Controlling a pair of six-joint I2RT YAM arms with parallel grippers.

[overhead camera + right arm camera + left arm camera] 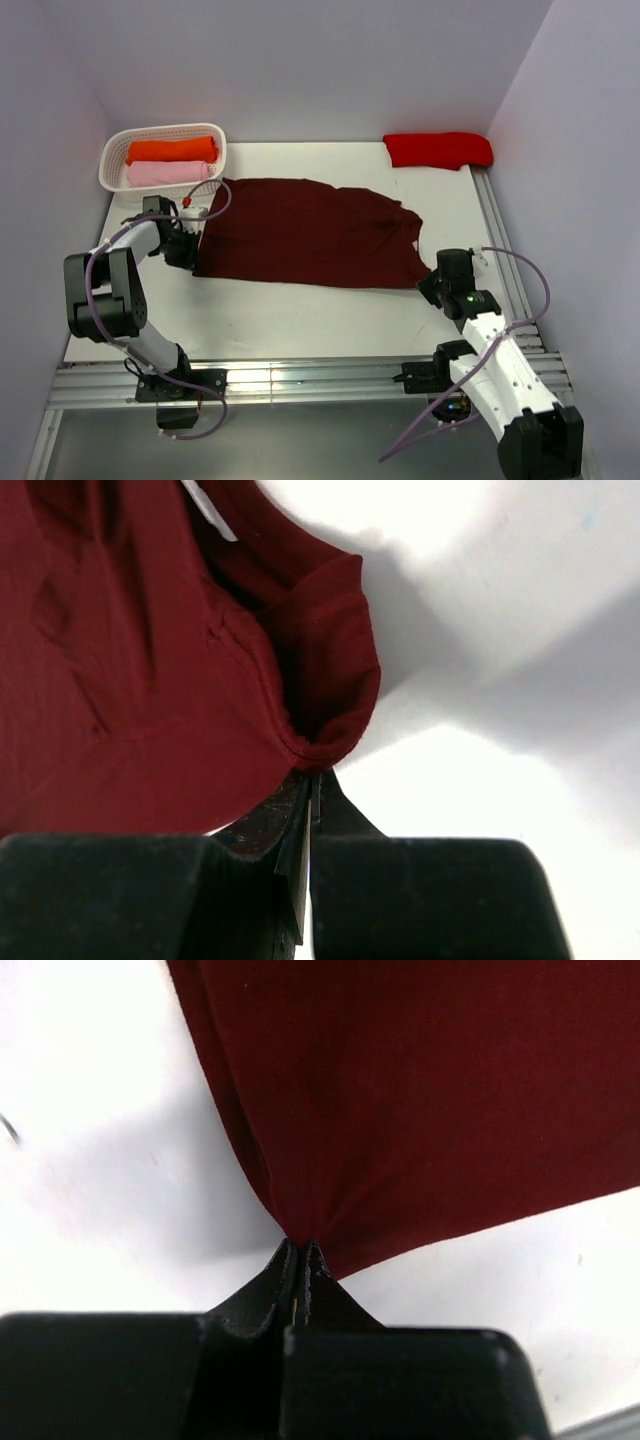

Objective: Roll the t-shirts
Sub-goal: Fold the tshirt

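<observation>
A dark maroon t-shirt (pixel 305 232) lies spread across the middle of the white table. My left gripper (pixel 185 252) is shut on its near left corner; the left wrist view shows the cloth (pixel 440 1100) pinched at the fingertips (pixel 300 1247). My right gripper (pixel 432 282) is shut on the shirt's near right corner; the right wrist view shows the hem (pixel 335 742) bunched at the closed tips (pixel 314 776) and a bit of white neck label (pixel 208 508). A red folded t-shirt (pixel 438 150) lies at the back right.
A white basket (pixel 163 183) at the back left holds a rolled orange shirt (pixel 171 150) and a rolled pink shirt (pixel 168 172). Purple walls enclose the table on three sides. A metal rail (pixel 300 378) runs along the near edge.
</observation>
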